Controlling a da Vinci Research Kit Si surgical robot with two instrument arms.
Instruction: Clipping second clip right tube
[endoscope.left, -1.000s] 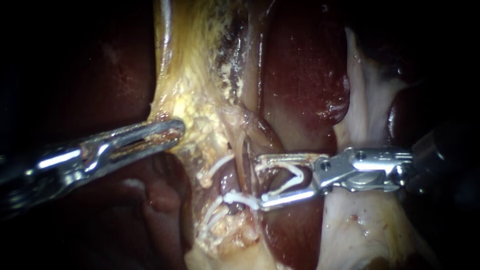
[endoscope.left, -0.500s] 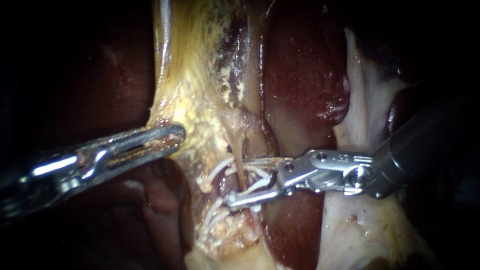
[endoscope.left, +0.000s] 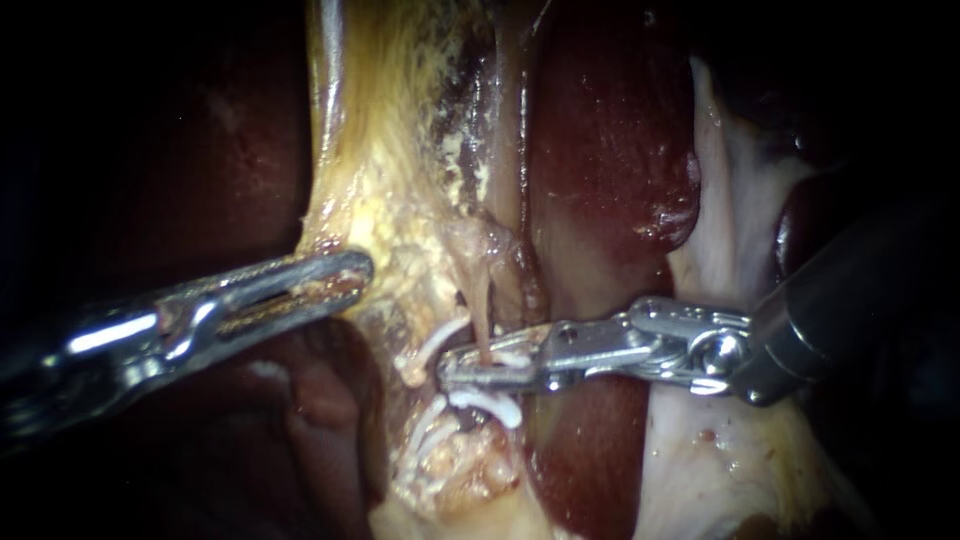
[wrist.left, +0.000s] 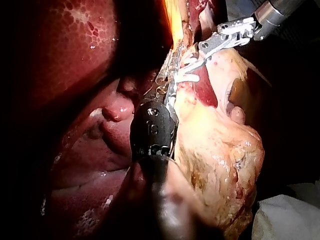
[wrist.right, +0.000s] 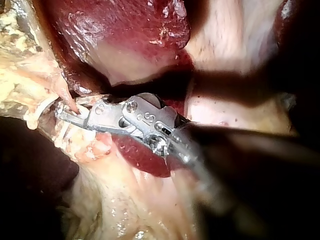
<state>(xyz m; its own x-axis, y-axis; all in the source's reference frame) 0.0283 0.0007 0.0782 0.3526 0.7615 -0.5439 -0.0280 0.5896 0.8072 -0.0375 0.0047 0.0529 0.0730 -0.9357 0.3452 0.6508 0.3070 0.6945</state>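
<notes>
The right instrument (endoscope.left: 452, 370) comes in level from the right. Its hand is clenched across the thin right tube (endoscope.left: 481, 305), with a white clip (endoscope.left: 512, 357) squeezed inside it. A lower clip (endoscope.left: 488, 403) lies just beneath. The left instrument (endoscope.left: 352, 272) keeps well apart, its hand grasping yellow fatty tissue (endoscope.left: 400, 230) beside the tube.

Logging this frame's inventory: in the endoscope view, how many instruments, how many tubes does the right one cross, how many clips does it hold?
Instruments: 2 (left instrument, right instrument)
Tube crossed: 1
Clip held: 1
Total: 4
</notes>
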